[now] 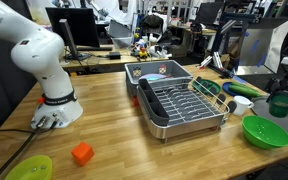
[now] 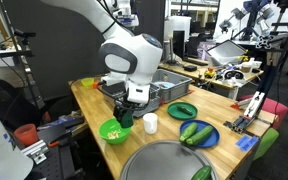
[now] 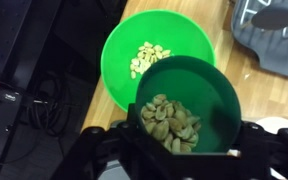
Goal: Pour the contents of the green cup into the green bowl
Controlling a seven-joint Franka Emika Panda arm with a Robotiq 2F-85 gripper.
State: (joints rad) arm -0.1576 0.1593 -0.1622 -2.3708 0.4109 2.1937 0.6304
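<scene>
Green cup [image 3: 184,105], clamped around its sides by the gripper [image 3: 184,152], sits at the edge of the green bowl [image 3: 119,55], overlapping its rim in the wrist view. Most nuts [image 3: 169,122] remain inside it and only a few lie in the bowl. Pouring seems partly done. Next, the lip likely needs to go over the bowl's middle and tip further.

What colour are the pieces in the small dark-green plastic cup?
Pale tan pieces in that cup, clearest in wrist view.
</scene>
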